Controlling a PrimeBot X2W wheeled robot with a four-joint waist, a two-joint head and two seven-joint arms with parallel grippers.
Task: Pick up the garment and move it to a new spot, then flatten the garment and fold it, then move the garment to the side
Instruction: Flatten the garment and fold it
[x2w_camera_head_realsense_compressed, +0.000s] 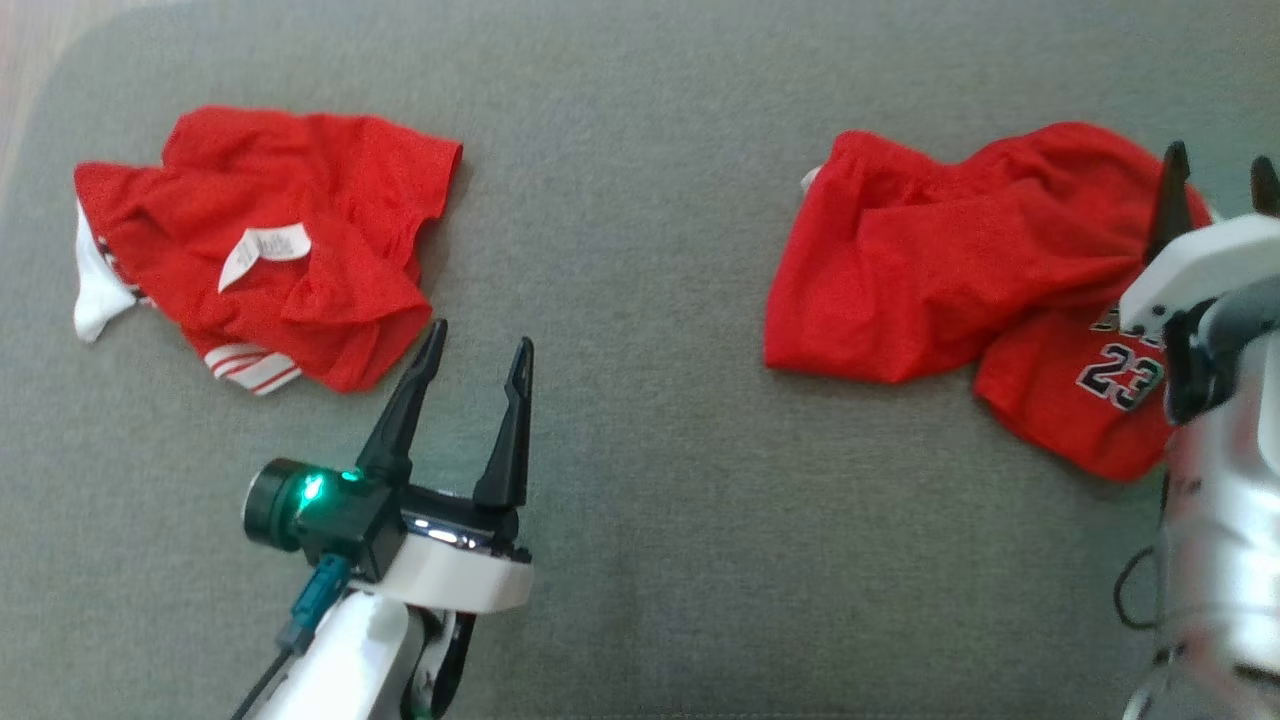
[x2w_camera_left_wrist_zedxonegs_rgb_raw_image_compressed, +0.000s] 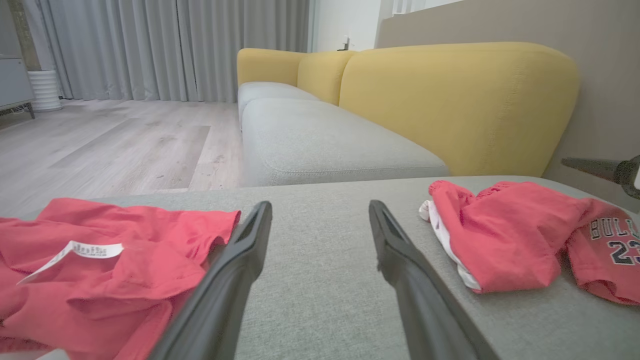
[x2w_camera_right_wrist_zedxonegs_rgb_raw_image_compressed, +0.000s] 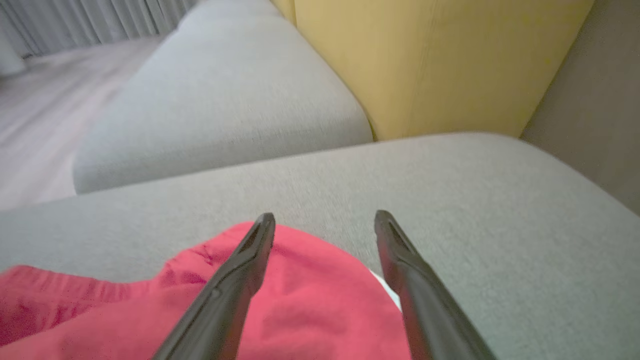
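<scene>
Broadly, we have a wide grey upholstered surface (x2w_camera_head_realsense_compressed: 640, 580) spread flat under both arms. Beyond its far edge, in the left wrist view, we see a sofa with a yellow backrest (x2w_camera_left_wrist_zedxonegs_rgb_raw_image_compressed: 450, 100) and grey seat cushions (x2w_camera_left_wrist_zedxonegs_rgb_raw_image_compressed: 320, 145). A pale wooden floor (x2w_camera_left_wrist_zedxonegs_rgb_raw_image_compressed: 125, 140) lies to one side of it, and grey curtains (x2w_camera_left_wrist_zedxonegs_rgb_raw_image_compressed: 150, 45) hang at the back of the room. Two red garments lie on the surface, well apart, with bare grey fabric between them. The right garment (x2w_camera_head_realsense_compressed: 930, 260) is the larger heap, crumpled, with a black-and-white 23 print (x2w_camera_head_realsense_compressed: 1115, 380) on its near lobe. The left garment (x2w_camera_head_realsense_compressed: 300, 190) is bunched too, with one white label (x2w_camera_head_realsense_compressed: 262, 250) turned up on top, a white corner (x2w_camera_head_realsense_compressed: 95, 300) at its outer side and a striped hem (x2w_camera_head_realsense_compressed: 250, 368) at its near edge. We count two grippers, each with two dark fingers. The left gripper (x2w_camera_head_realsense_compressed: 480, 335) has its jaws spread wide with nothing between them, its tips just beside the left garment's near edge. The right gripper (x2w_camera_head_realsense_compressed: 1218, 155) is likewise spread wide and holds nothing; it stands over the right garment's outer end, and its pale wrist housing (x2w_camera_head_realsense_compressed: 1200, 265) hides part of the print. Whether its tips touch the cloth we cannot tell.
</scene>
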